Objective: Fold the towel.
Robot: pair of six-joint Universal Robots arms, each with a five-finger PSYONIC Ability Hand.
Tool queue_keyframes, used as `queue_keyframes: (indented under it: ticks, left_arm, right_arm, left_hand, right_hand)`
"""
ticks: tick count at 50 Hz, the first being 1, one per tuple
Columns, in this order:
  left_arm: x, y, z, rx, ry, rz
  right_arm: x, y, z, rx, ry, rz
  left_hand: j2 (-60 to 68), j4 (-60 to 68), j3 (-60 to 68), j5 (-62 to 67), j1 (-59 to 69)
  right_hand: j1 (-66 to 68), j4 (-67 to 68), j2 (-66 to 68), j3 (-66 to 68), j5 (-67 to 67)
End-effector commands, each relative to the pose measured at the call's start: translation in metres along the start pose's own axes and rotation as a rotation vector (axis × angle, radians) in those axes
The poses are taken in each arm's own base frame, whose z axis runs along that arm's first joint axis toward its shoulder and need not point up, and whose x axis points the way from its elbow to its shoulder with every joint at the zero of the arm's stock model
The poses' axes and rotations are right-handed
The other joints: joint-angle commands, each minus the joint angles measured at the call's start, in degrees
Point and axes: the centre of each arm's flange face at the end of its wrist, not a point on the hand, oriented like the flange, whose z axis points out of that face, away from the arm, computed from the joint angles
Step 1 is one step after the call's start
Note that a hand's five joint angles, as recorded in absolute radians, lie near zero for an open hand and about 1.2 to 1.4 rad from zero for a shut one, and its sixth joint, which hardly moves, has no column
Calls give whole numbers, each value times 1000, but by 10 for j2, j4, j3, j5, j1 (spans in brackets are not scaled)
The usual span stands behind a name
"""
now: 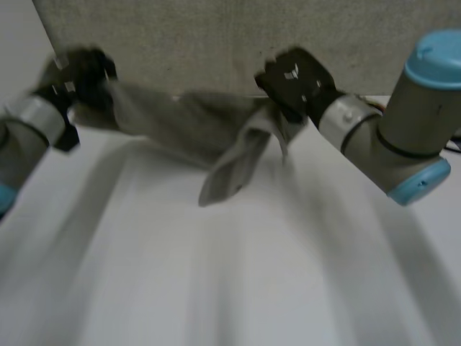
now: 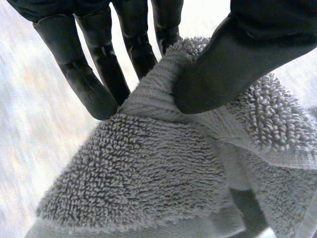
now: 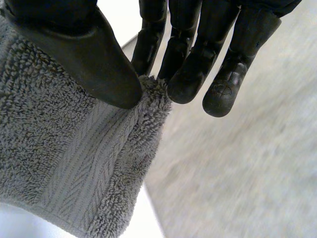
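Holding the towel (image 1: 216, 144) aloft between both hands, over the far side of the table (image 1: 216, 288) — mid-fold, by the look of it, not yet laid flat. Pinched at one end by the left hand (image 1: 79, 72), thumb (image 2: 223, 69) clamped on the band against the fingers (image 2: 94, 89); pinched at the other by the right hand (image 1: 295, 79), corner caught between thumb (image 3: 94, 64) and fingers (image 3: 188, 74). Sagging in the middle, one flap drooping — possibly brushing the table, hard to judge. Next: spreading the hands to take up slack, then lowering evenly to lay one half over the other.
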Motion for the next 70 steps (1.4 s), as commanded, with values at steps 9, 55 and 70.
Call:
queue_keyframes:
  ticks: [9,55,70]
  left_arm:
    - [-26,56,-33,-171,-1,-12]
    - [-12,68,-15,-169,59,-15]
    - [-11,68,-15,-171,58,-23]
  right_arm:
    - [24,84,-36,-337,48,213]
    - [-134,13,-98,-276,-265,123]
    - [-160,63,-56,-348,-217,344]
  left_hand:
    - [-52,-67,-81,-142,-7]
    - [-52,-67,-81,-142,-7]
    - [-52,-67,-81,-142,-7]
  right_hand:
    - [55,37,71,35,49]
    - [-434,-452,-418,-453,-440]
    - [-429,-447,-412,-448,-435]
